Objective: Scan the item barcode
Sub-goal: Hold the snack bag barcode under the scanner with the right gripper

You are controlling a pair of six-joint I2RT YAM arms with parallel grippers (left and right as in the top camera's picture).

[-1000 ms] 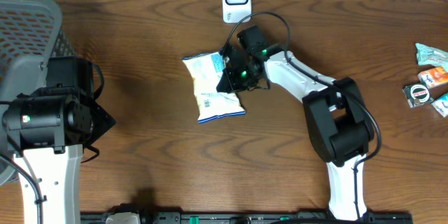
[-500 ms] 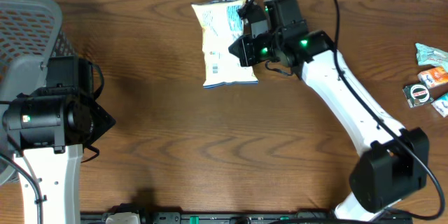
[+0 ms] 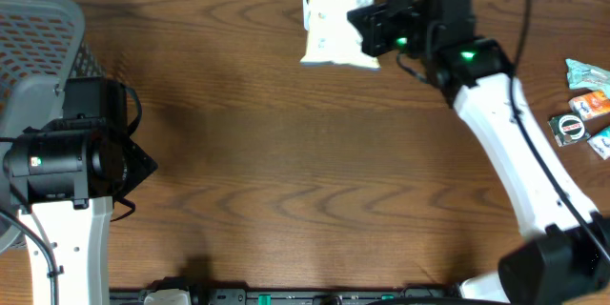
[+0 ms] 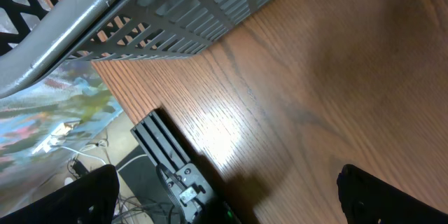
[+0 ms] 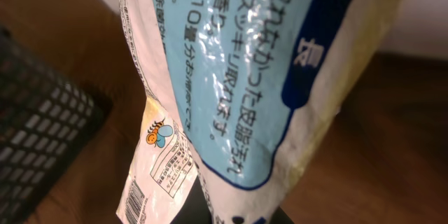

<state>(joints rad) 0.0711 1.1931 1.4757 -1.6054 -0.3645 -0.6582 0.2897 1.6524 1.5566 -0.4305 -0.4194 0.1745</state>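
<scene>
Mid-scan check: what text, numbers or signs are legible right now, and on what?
"スッキリ取れます": blue panel of the packet.
"皮脂汚れ": same panel.
"約10": same panel; the rest of that line is blurred.
Print on the white label, with its bee mark and barcode: too small to read.
Overhead view: nothing legible.

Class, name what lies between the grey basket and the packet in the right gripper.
Only bare wooden table lies between the basket and the packet; the overhead view shows this.
</scene>
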